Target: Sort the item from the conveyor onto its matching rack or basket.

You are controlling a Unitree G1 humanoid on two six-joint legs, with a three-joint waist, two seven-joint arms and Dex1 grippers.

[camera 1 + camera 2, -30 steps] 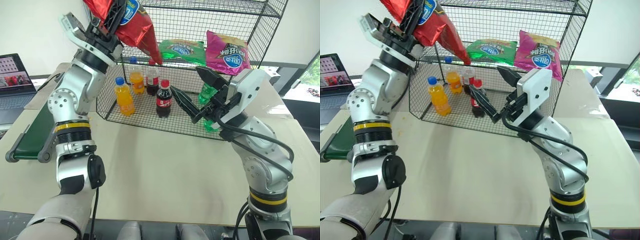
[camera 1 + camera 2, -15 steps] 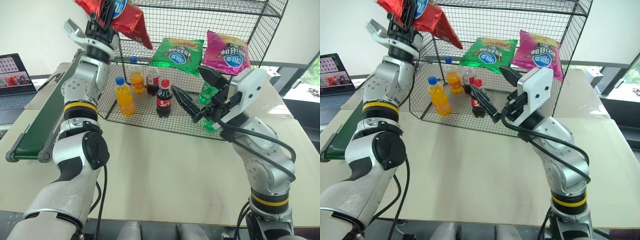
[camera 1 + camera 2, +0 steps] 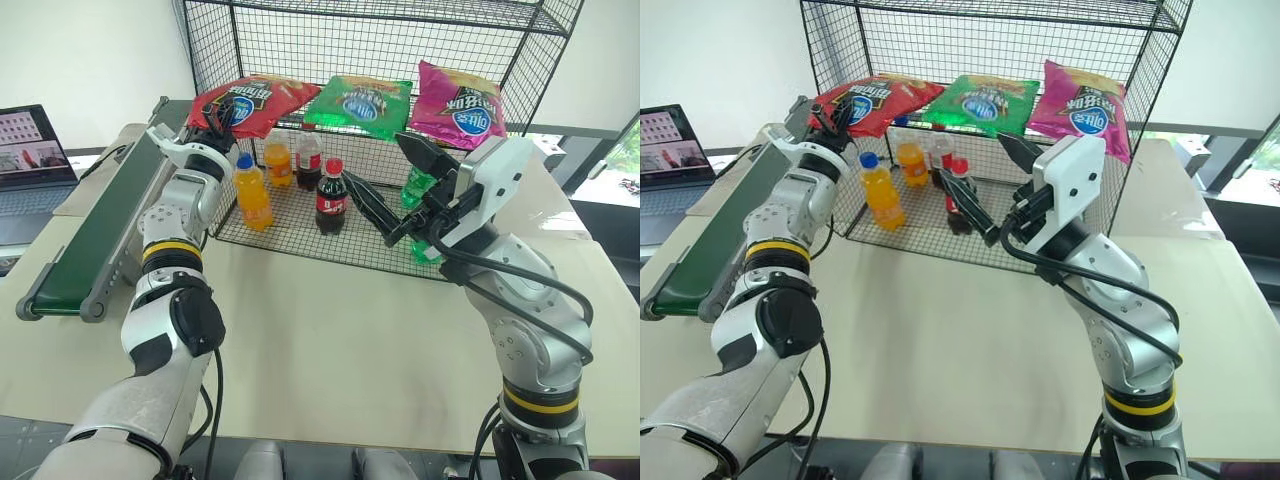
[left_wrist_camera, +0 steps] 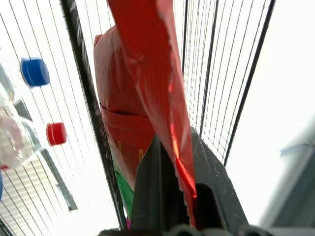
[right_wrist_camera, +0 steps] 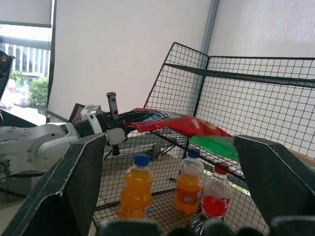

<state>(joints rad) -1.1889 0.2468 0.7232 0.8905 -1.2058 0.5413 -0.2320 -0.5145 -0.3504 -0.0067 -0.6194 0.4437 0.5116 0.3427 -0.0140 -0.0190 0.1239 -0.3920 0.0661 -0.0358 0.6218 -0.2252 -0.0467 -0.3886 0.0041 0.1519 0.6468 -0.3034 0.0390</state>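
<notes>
While the left gripper (image 3: 215,117) was clamped on the red snack bag's (image 3: 255,98) near edge, the bag lay over the left end of the black wire rack's (image 3: 380,45) middle shelf, beside the green bag (image 3: 360,100). Placing step looked nearly done; next move called for letting go and backing the hand out clear of the mesh. Right gripper (image 3: 388,188) hung with jaws apart, holding nothing.

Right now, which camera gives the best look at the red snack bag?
The left eye view: the red snack bag lies whole, logo up, on the rack. The left wrist view shows its pinched edge; the right wrist view shows it side-on.
</notes>
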